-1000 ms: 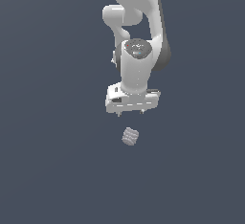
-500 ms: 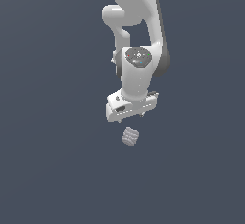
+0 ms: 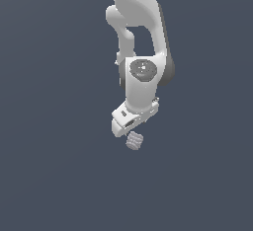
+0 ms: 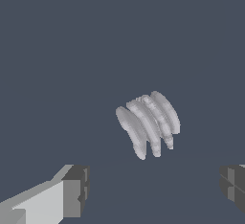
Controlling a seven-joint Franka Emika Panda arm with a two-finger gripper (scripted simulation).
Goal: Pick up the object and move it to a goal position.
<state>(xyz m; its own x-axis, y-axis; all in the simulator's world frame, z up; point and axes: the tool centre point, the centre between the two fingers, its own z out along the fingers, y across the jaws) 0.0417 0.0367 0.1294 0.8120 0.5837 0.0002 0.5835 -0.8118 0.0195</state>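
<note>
The object (image 3: 134,140), a small light-grey ribbed lump shaped like a squat barrel, lies on the plain dark blue-grey counter (image 3: 49,175) a little below the middle of the exterior view. Its ridges run across it in parallel bands (four or so can be counted in the wrist view, where it fills the centre of the frame at (image 4: 147,124)). It sits tilted, its ribs slanting rather than lining up with the frame edges.

The white arm (image 3: 141,37) comes down from the top centre of the exterior view, with a round grey joint cap (image 3: 142,69) facing the camera at mid height. Below that the wrist leans toward the lower left of the frame, and the end effector (image 3: 127,126) hangs just above the object, so close that its lower edge overlaps the object's top in that view; whether they touch cannot be told from there.

In the wrist view the end effector (image 4: 153,189) is released: its two dark grey fingertips (image 4: 75,189) stand far apart near the lower corners of the frame, with bare counter between them. The object lies beyond the tips, not between them, and nothing is grasped.
</note>
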